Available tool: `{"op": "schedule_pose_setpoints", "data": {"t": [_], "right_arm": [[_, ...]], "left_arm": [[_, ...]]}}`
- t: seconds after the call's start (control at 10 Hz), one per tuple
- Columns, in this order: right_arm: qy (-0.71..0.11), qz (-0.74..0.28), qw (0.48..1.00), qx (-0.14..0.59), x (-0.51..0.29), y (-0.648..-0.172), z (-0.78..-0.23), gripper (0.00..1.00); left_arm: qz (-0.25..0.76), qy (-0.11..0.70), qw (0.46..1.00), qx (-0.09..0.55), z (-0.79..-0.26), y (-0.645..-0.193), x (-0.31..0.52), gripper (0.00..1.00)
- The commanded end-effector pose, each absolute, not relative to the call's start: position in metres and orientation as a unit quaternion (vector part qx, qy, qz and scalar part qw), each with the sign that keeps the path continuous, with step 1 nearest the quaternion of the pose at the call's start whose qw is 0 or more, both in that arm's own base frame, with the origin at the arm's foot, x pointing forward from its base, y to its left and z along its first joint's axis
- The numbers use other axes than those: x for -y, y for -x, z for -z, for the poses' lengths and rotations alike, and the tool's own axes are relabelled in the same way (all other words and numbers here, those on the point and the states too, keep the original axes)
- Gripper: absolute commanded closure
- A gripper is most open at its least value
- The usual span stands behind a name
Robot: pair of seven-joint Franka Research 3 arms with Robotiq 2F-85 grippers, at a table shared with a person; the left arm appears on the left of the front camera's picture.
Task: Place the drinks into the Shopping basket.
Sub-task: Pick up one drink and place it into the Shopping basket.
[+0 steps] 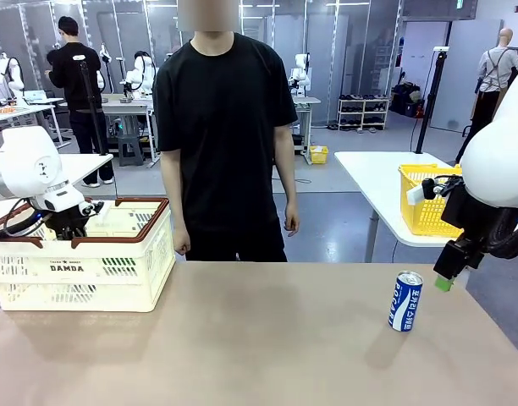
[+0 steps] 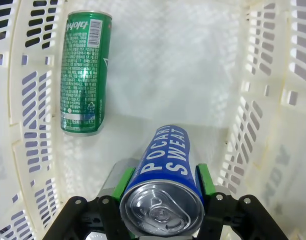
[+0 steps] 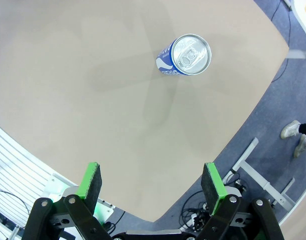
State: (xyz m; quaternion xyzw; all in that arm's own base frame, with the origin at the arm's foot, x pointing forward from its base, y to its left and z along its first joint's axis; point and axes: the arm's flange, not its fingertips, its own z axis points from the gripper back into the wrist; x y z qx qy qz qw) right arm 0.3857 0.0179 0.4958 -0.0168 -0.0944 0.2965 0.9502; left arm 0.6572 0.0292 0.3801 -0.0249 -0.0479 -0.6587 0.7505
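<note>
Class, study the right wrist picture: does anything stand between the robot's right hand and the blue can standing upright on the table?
Nothing visible does. The right hand is open and looks down on the blue can, with bare table around the can.

The left arm (image 1: 22, 165) is white and round. The right gripper (image 3: 151, 171) is black with green pads (image 3: 90, 182) and small silver screws (image 3: 69, 199).

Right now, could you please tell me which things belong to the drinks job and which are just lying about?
Job: cream basket; green can lying in it; blue can in the left gripper; second blue can on the table.
Lying about: yellow basket on the far table.
</note>
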Motion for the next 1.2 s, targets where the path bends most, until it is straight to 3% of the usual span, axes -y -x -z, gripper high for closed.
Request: {"op": "schedule_pose_setpoints", "data": {"t": [0.0,0.5,0.9,1.1], "right_arm": [[0.018,-0.297,0.95,0.093,-0.016,-0.385,-0.497,0.0],[0.018,-0.297,0.95,0.093,-0.016,-0.385,-0.497,0.0],[0.018,-0.297,0.95,0.093,-0.016,-0.385,-0.497,0.0],[0.018,-0.297,0.95,0.093,-0.016,-0.385,-0.497,0.0]], "left_arm": [[0.657,0.025,0.751,0.062,-0.377,-0.658,-0.031,0.41],[0.654,0.029,0.754,0.057,-0.369,-0.653,-0.033,0.38],[0.654,0.027,0.754,0.055,-0.383,-0.649,-0.03,0.0],[0.653,0.012,0.755,0.064,-0.4,-0.646,-0.028,0.0]]}}
